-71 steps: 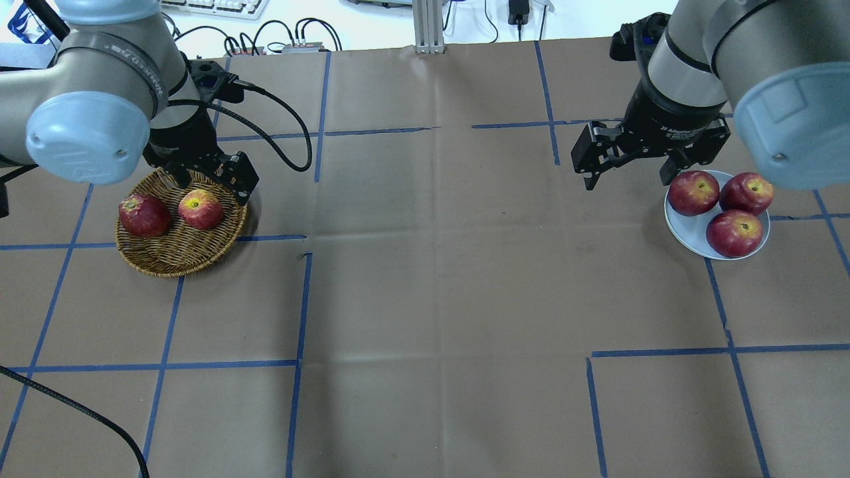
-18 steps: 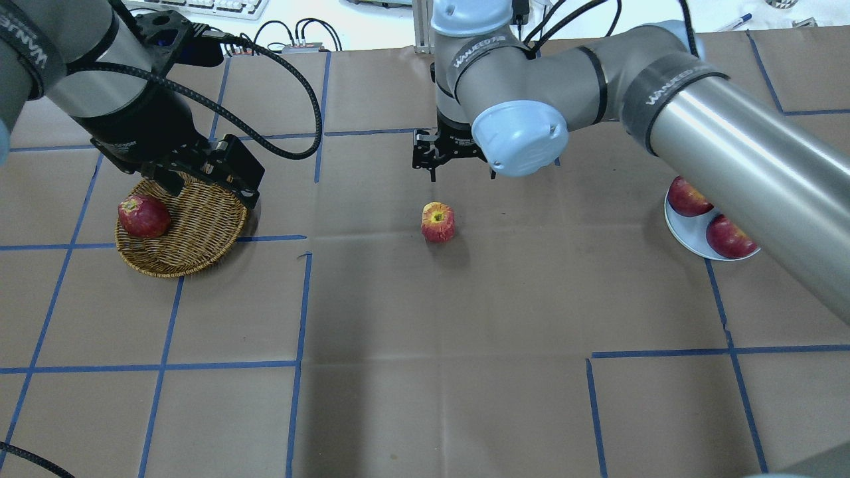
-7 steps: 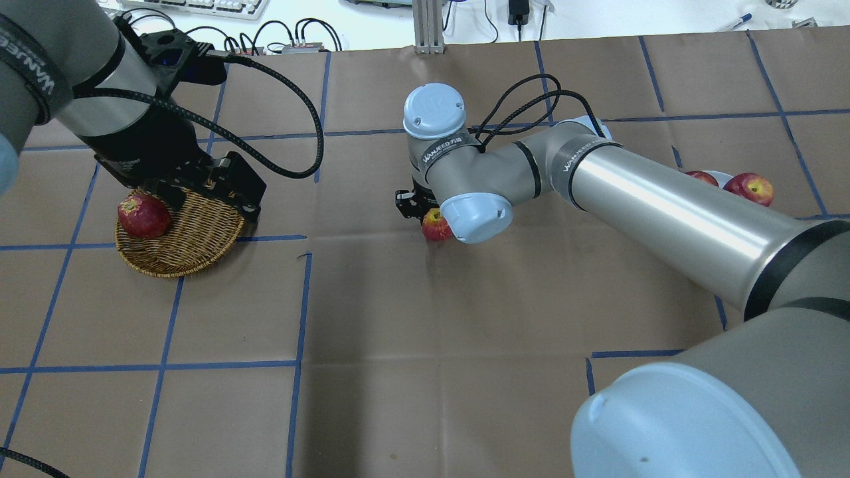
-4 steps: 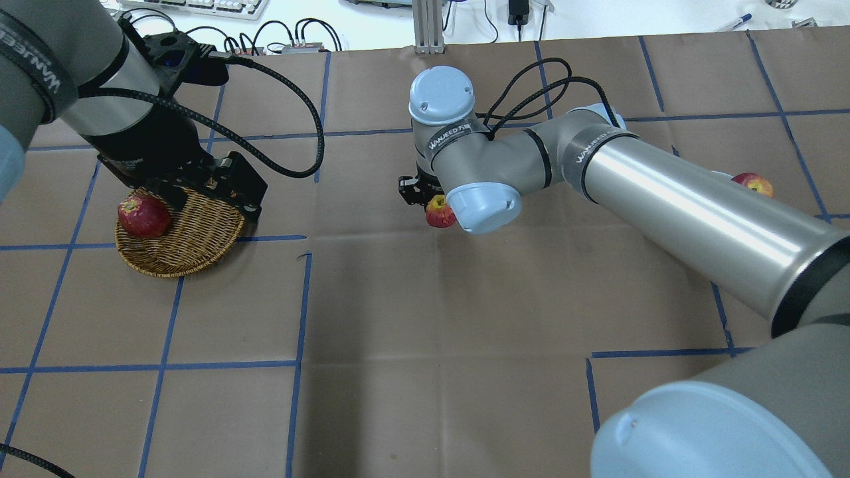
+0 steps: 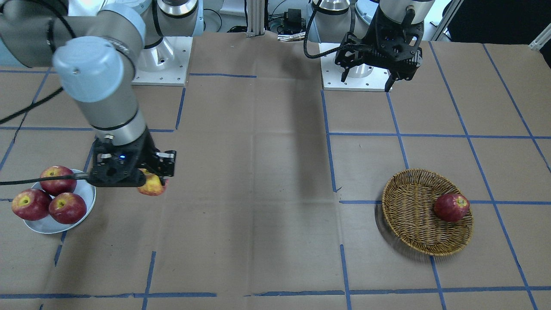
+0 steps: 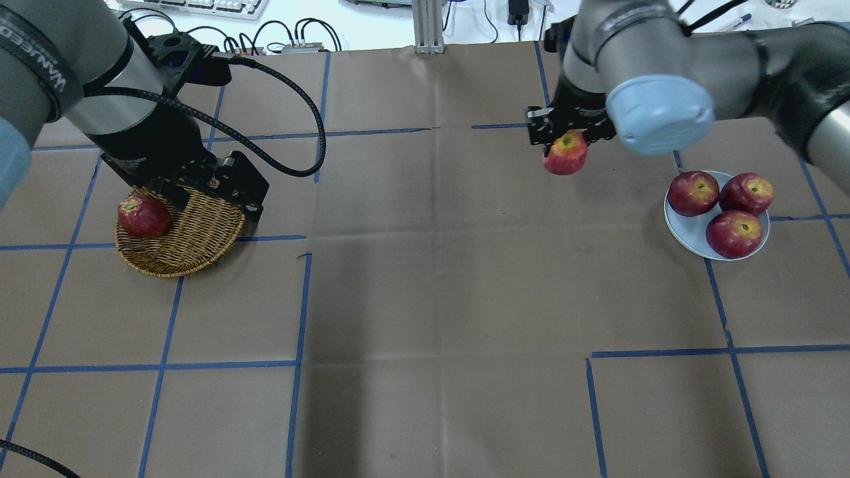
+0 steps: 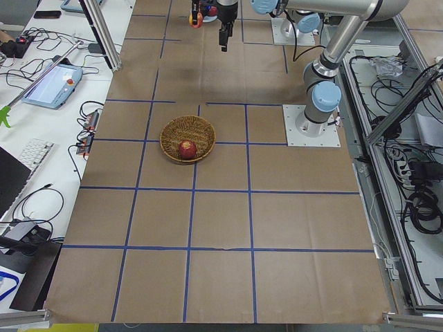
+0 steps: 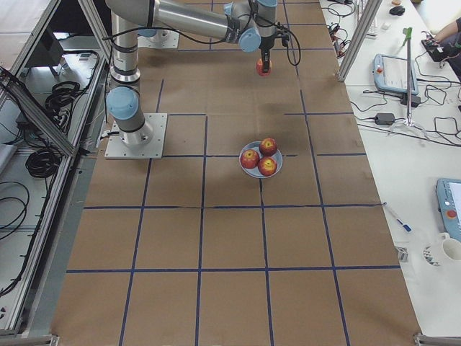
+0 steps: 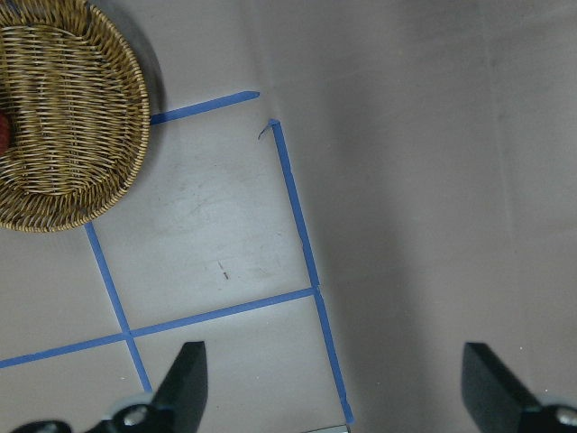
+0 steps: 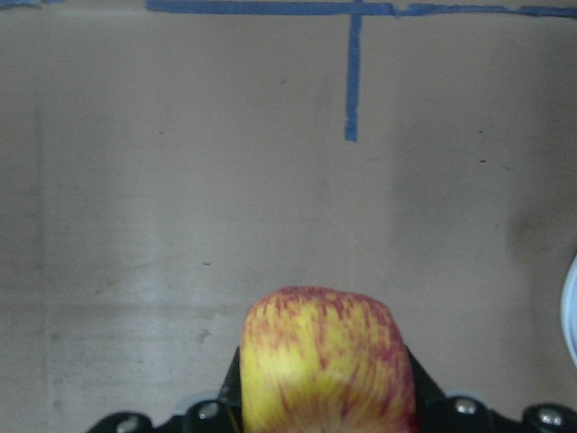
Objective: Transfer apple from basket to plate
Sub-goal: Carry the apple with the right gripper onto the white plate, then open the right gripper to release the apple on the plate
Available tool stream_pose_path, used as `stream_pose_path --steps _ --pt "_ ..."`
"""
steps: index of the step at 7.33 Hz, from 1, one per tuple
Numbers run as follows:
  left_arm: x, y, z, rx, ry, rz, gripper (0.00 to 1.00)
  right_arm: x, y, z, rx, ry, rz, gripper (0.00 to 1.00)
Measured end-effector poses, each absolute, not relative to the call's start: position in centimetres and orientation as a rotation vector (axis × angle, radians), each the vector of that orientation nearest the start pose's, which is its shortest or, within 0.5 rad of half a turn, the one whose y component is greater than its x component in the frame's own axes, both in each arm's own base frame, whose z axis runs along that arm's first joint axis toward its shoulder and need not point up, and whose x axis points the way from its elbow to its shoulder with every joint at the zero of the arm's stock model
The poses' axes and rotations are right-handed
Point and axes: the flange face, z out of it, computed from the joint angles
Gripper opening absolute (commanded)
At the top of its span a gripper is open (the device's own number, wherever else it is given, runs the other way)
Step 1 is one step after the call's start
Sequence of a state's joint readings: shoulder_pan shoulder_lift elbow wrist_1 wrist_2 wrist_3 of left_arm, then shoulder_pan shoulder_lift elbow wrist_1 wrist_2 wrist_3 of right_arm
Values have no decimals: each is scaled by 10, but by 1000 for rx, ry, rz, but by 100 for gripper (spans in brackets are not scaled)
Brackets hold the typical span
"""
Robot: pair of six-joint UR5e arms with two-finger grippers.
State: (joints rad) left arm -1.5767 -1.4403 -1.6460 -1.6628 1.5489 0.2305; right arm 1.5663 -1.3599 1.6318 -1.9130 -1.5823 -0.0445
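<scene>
My right gripper [image 6: 566, 147] is shut on the pale red-and-yellow apple [image 6: 565, 154] and holds it in the air, left of the plate [image 6: 690, 232]. The apple shows in the front view [image 5: 151, 185] and fills the bottom of the right wrist view [image 10: 325, 365]. The grey-white plate [image 5: 88, 196] carries three dark red apples [image 6: 692, 192]. My left gripper [image 5: 370, 75] is open and empty, high above the table behind the wicker basket [image 6: 192, 242], whose part shows in the left wrist view [image 9: 63, 117]. One dark red apple [image 6: 142, 216] lies in the basket.
Brown paper with blue tape lines covers the table [image 6: 425, 299]. A black cable [image 6: 292, 113] loops from my left wrist. The robot bases [image 5: 361, 75] stand at the near edge. Keyboards and cables lie beyond the far edge.
My right gripper has lifted the pale apple from the table's middle and carried it right toward the plate. The left arm has risen and moved back from the basket.
</scene>
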Motion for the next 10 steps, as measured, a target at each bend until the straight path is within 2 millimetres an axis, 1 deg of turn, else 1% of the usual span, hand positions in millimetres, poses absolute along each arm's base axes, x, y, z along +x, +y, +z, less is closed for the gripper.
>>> stream_pose_path --steps 1,2,3,4,5,6,7,9,10 --pt "-138 -431 502 374 3145 54 99 75 -576 389 -113 3160 -90 53" --pt "-138 -432 501 375 3147 57 99 20 -577 392 -165 3164 -78 53" --pt "-139 -433 500 377 3149 63 99 -33 -573 387 -226 3160 -59 52" --pt "-140 -434 498 378 3151 68 99 -74 -565 374 -274 3149 -37 52" --pt "-141 -434 497 381 3152 73 99 -103 -557 356 -297 3143 -30 52" --pt "-142 -434 495 384 3152 80 99 -120 -553 336 -310 3142 -33 52" --pt "-143 -435 493 386 3152 88 99 -127 -551 319 -317 3143 -38 52" --pt "-144 -434 487 390 3153 108 99 -134 -555 295 -322 3143 -37 53" --pt "-144 -434 486 390 3153 112 99 -135 -558 288 -322 3144 -38 53"
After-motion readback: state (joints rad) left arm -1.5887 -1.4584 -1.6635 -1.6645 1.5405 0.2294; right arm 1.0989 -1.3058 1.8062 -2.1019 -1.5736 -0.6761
